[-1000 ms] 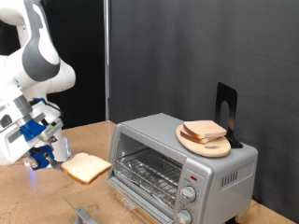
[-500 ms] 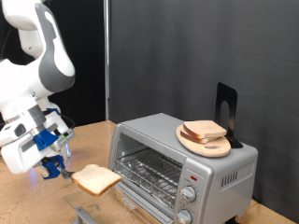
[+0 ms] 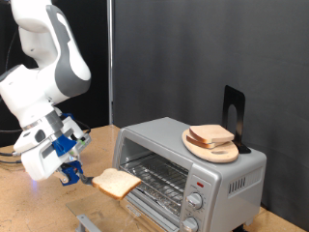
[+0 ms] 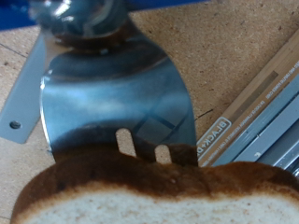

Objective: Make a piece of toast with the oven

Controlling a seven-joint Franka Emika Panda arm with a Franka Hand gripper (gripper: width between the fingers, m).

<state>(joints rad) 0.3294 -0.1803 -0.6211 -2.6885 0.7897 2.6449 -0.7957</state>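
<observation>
My gripper [image 3: 71, 171] is shut on the handle of a metal spatula [image 4: 112, 103] and holds it low over the table, at the exterior view's left of the oven [image 3: 227, 174]. The piece of toast [image 3: 116, 181] lies on the spatula's slotted blade, level, just in front of the oven's open front and touching nothing else. In the wrist view the toast [image 4: 159, 196] covers the blade's tip. The oven's glass door [image 3: 145, 205] hangs open and its wire rack [image 3: 159, 177] is bare.
A round wooden board with stacked bread slices [image 3: 212, 138] sits on top of the oven, with a black stand [image 3: 234, 111] behind it. The oven's two knobs [image 3: 193, 203] are on its front right. The table [image 3: 29, 208] is wooden.
The gripper has carried the spatula and toast to the exterior view's right and slightly lower, from left of the oven to just before its open door.
</observation>
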